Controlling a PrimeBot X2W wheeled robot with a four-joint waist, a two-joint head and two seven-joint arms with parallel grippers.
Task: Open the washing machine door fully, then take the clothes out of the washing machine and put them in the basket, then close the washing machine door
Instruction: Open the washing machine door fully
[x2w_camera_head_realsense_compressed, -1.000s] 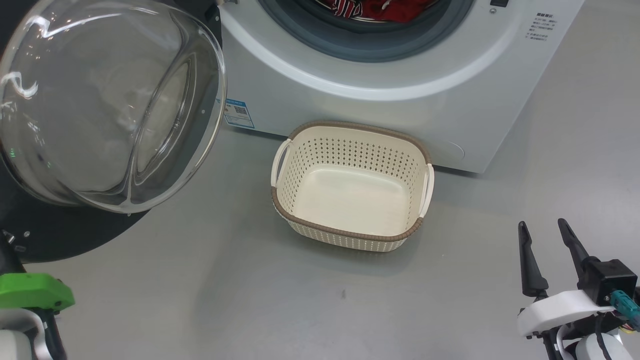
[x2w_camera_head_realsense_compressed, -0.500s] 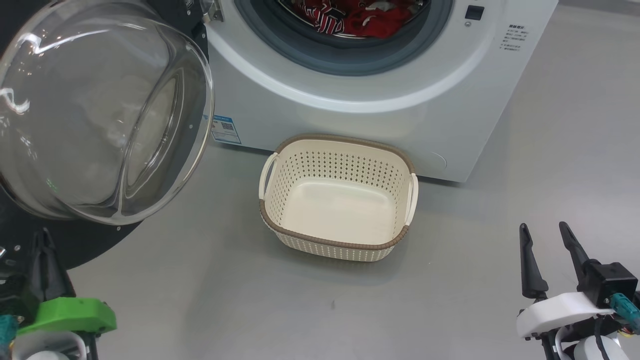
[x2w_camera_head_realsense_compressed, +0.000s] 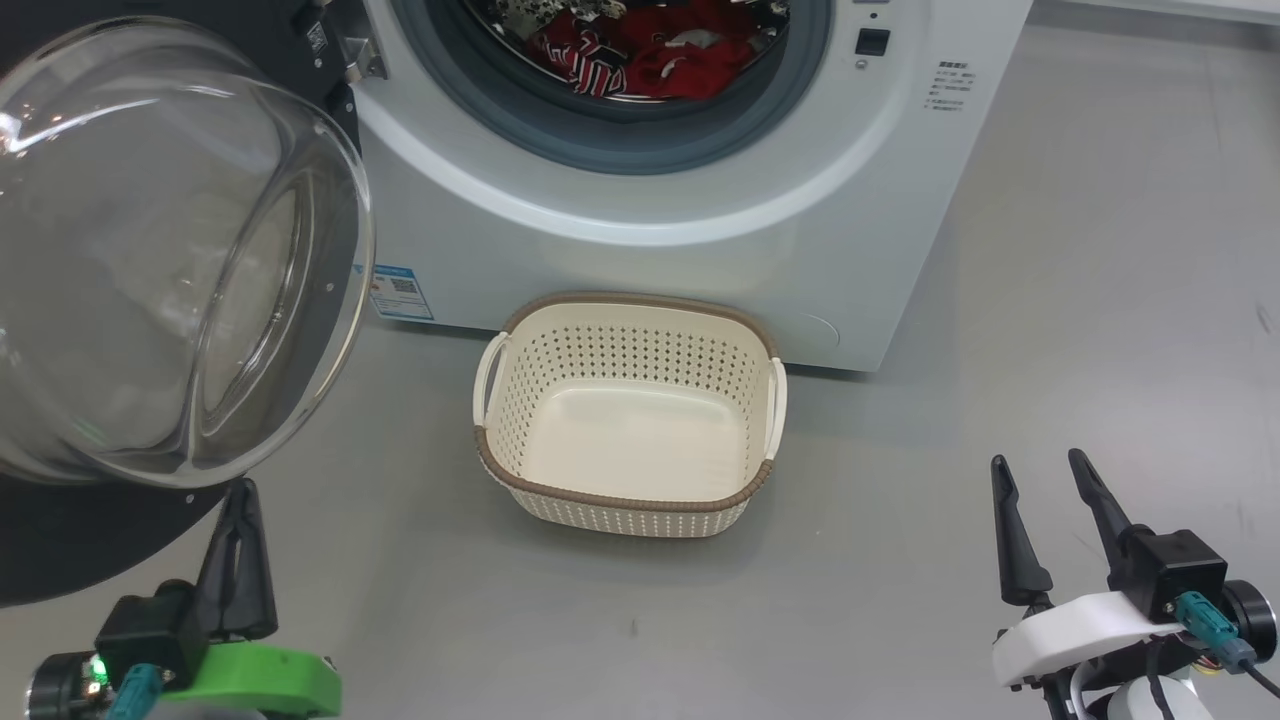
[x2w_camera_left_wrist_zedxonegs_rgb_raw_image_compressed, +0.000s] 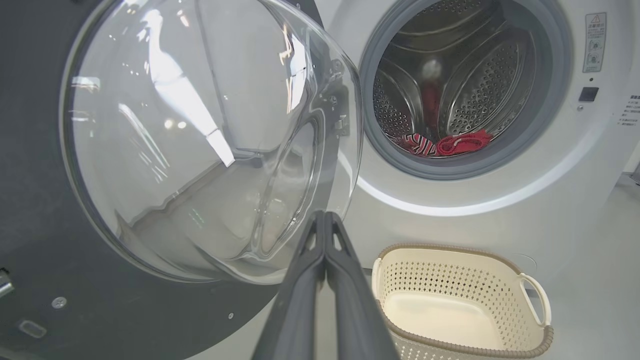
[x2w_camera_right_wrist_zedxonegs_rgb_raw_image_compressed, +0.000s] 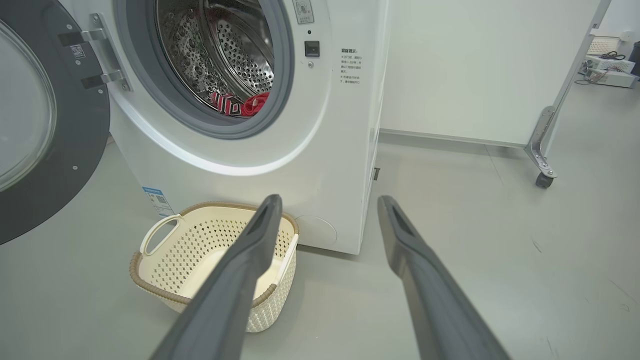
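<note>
Dark left jaws pressed together on nothing — right jaws spread wide, empty — both apart from the basket (x2w_camera_head_realsense_compressed: 620, 502).

The washing machine door (x2w_camera_head_realsense_compressed: 150, 260) stands open, red clothes (x2w_camera_head_realsense_compressed: 660, 60) inside, cream basket (x2w_camera_head_realsense_compressed: 630, 515) in front

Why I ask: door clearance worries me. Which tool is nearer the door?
Left. The shut left tool sits just under the door, at its lower edge; the open right tool is well off to the other side, past the basket.
</note>
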